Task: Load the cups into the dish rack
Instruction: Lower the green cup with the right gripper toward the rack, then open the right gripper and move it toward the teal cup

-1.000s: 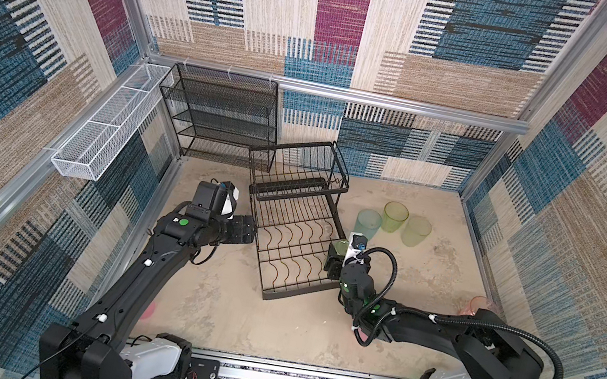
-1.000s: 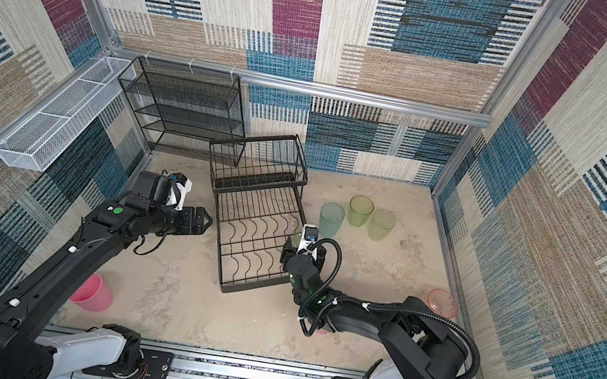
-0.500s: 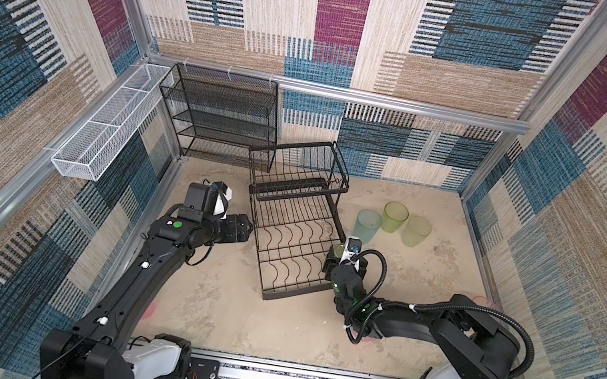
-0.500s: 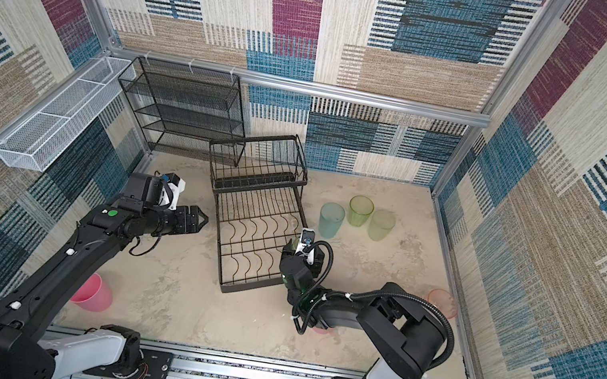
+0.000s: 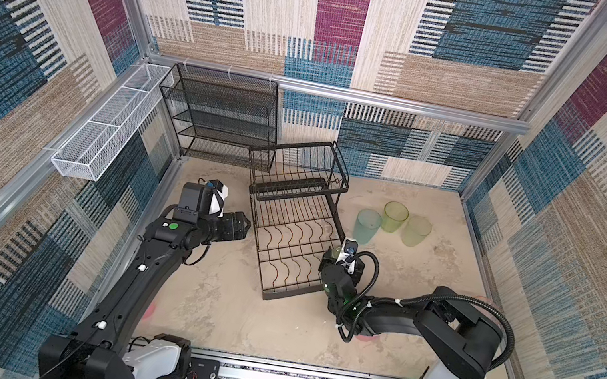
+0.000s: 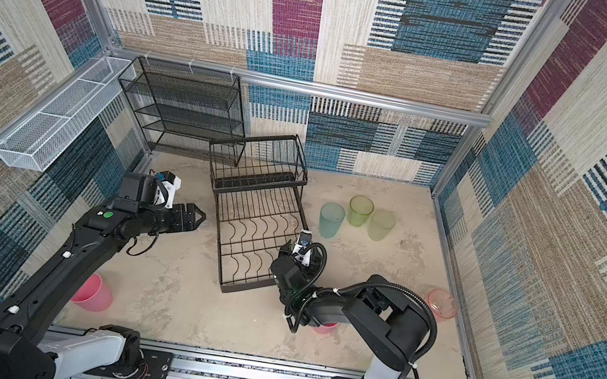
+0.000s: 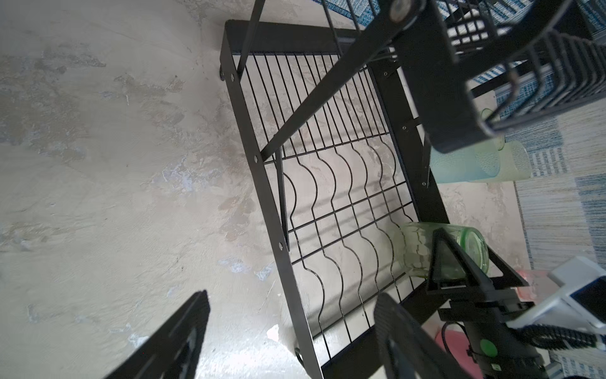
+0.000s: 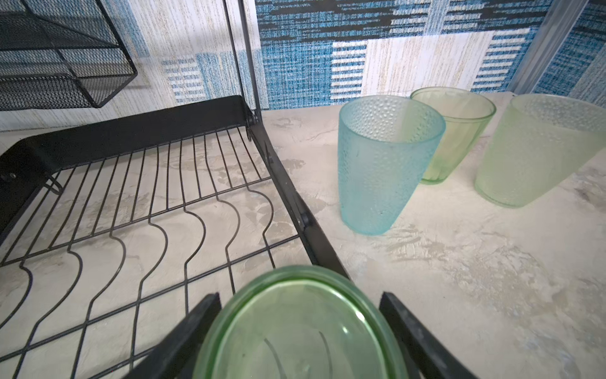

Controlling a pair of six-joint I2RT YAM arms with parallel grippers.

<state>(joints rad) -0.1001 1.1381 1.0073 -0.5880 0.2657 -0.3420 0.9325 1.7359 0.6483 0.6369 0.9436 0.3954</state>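
Left hand (image 7: 290, 298) spread, empty, at nine o'clock of the rack (image 7: 266, 197). Right hand (image 8: 298, 297) flanks green cup (image 8: 295, 328) at its three o'clock edge; cannot tell if gripping.

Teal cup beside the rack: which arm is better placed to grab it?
Probably the right hand: it and the teal cup share one side of the dish rack; the open left hand is across it.

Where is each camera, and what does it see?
Both top views: high up, looking down on dish rack, left arm, right arm.
Left wrist: on left arm, facing rack's bottom shelf; open left gripper shows.
Right wrist: on right arm, facing teal cup; right gripper flanks green cup.
Shared: both wrist views show that green cup.
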